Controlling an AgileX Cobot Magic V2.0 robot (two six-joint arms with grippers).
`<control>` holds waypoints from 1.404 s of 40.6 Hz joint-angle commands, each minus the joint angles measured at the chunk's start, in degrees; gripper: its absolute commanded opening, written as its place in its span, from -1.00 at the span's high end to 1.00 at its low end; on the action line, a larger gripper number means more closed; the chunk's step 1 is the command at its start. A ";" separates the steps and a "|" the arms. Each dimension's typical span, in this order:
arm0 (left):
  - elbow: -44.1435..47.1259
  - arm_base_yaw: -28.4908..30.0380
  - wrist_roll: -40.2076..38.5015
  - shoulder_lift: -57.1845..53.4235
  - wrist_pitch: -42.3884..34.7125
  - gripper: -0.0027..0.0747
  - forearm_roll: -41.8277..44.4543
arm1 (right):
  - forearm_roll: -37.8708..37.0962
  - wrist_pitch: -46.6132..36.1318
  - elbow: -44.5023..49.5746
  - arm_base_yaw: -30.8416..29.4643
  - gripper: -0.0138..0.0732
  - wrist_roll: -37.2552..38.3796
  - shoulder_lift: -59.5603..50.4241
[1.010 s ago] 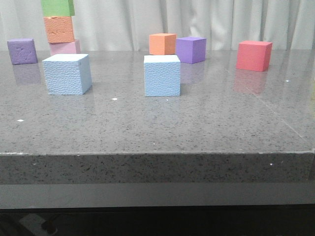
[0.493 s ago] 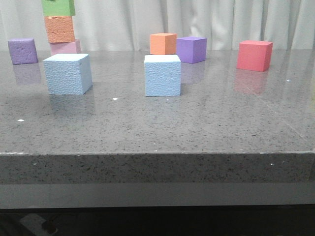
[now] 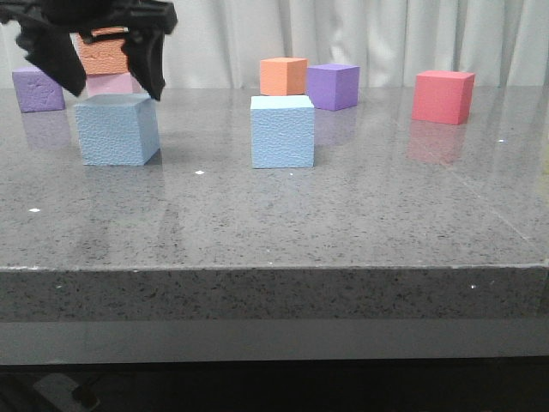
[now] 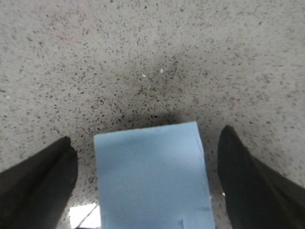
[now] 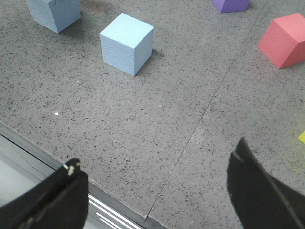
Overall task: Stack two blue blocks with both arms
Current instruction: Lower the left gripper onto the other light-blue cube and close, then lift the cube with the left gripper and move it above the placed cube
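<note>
Table (image 3: 343, 223): grey speckled stone slab, filling the front view from the near edge to the white curtain (image 3: 386, 34) at the far side.
Left claw (image 3: 110, 86): black, at the far left, hanging just above the left blue block; its fingers are spread wide, one tip over each side of the block, neither touching it. In the left wrist view (image 4: 147, 186) the two dark fingers (image 4: 38, 186) stand apart on either side of the block, with bare table showing in the gaps.
Right claw (image 5: 157, 191): seen only in its own wrist view, fingers spread wide and holding nothing, above the near edge of the table, well apart from both blue blocks.
Left blue block (image 3: 117, 129): on the table at the left, directly below and between the left claw's fingertips; its top face fills the space between the fingers in the left wrist view (image 4: 152, 176).
Middle blue block (image 3: 282, 130): on the table near the centre, well right of the left claw, standing alone; also clear in the right wrist view (image 5: 127, 43).
Red cube (image 3: 443, 96): far right, alone.
Purple cube (image 3: 333, 86): far centre, just right of an orange cube (image 3: 283, 75).
Far-left stack: orange cube on pink cube (image 3: 111, 83), partly hidden behind the left claw.
Small purple cube (image 3: 36, 90): far left edge.
</note>
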 commanded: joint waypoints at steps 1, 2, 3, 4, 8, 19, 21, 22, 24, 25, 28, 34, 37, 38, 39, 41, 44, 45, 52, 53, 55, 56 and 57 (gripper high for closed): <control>-2.14 0.15 -1.02 -0.55 -1.52 -0.59 -0.26 | -0.88 -3.34 -1.47 -0.37 -0.71 -0.45 -0.27; -2.14 0.15 -1.02 -0.13 -1.52 -0.59 -0.56 | -0.88 -3.34 -1.47 -0.37 -0.71 -0.45 -0.27; -2.14 0.15 -1.02 0.14 -1.52 -0.59 -0.68 | -0.88 -3.34 -1.47 -0.37 -0.71 -0.45 -0.27; -2.14 0.15 -1.02 0.53 -1.52 -0.59 -0.99 | -0.88 -3.34 -1.47 -0.37 -0.71 -0.45 -0.27; -2.14 0.15 -1.02 1.34 -1.52 -0.58 -1.13 | -0.88 -3.34 -1.47 -0.37 -0.71 -0.45 -0.27; -2.66 0.15 -0.79 1.07 -1.01 -0.16 -2.32 | -0.88 -3.34 -1.47 -0.37 -0.71 -0.45 -0.27; -3.37 0.15 -0.33 1.07 -0.28 -0.13 -2.32 | -0.88 -3.34 -1.47 -0.37 -0.71 -0.45 -0.27; -4.19 0.15 0.35 1.07 0.16 -0.12 -2.32 | -0.88 -3.34 -1.47 -0.37 -0.71 -0.45 -0.27; -5.43 0.03 3.24 1.07 1.19 -0.12 -2.76 | -0.88 -3.34 -1.47 -0.37 -0.71 -0.45 -0.27; -6.24 -0.08 4.84 1.07 1.74 -0.12 -3.13 | -0.88 -3.34 -1.47 -0.37 -0.71 -0.45 -0.27; -9.55 -0.76 12.24 1.07 3.48 -0.12 -5.70 | -0.88 -3.34 -1.47 -0.37 -0.71 -0.45 -0.27; -16.58 -2.52 28.97 1.07 6.42 -0.12 -13.80 | -0.88 -3.34 -1.47 -0.37 -0.71 -0.45 -0.27; -19.77 -3.48 38.90 1.07 7.85 -0.12 -19.96 | -0.88 -3.34 -1.47 -0.37 -0.71 -0.45 -0.27; -20.57 -3.74 43.30 1.19 8.53 -0.12 -21.96 | -0.88 -3.34 -1.47 -0.37 -0.71 -0.45 -0.27; -21.32 -3.95 46.64 1.19 9.16 -0.12 -23.94 | -0.88 -3.34 -1.47 -0.37 -0.71 -0.45 -0.27; -22.54 -4.72 54.60 1.19 10.87 -0.12 -28.46 | -0.88 -3.34 -1.47 -0.37 -0.71 -0.45 -0.27; -23.31 -5.81 63.95 1.19 12.61 -0.12 -33.19 | -0.88 -3.34 -1.47 -0.37 -0.71 -0.45 -0.27; -23.36 -6.20 66.49 1.19 12.63 -0.12 -33.84 | -0.88 -3.34 -1.47 -0.37 -0.71 -0.45 -0.27; -23.36 -8.62 74.15 1.55 10.06 -0.12 -32.74 | -0.88 -3.29 -1.47 -0.37 -0.71 -0.45 -0.27; -23.36 -8.79 74.75 1.69 9.92 -0.12 -32.74 | -0.88 -3.29 -1.47 -0.37 -0.71 -0.45 -0.27; -23.36 -9.24 76.04 1.94 9.78 -0.12 -32.74 | -0.88 -3.29 -1.47 -0.37 -0.71 -0.45 -0.27; -23.36 -9.36 76.70 2.17 9.55 -0.12 -32.74 | -0.88 -3.23 -1.47 -0.37 -0.71 -0.45 -0.27; -23.36 -9.51 77.15 2.23 9.38 -0.12 -32.62 | -0.88 -3.23 -1.47 -0.37 -0.71 -0.45 -0.27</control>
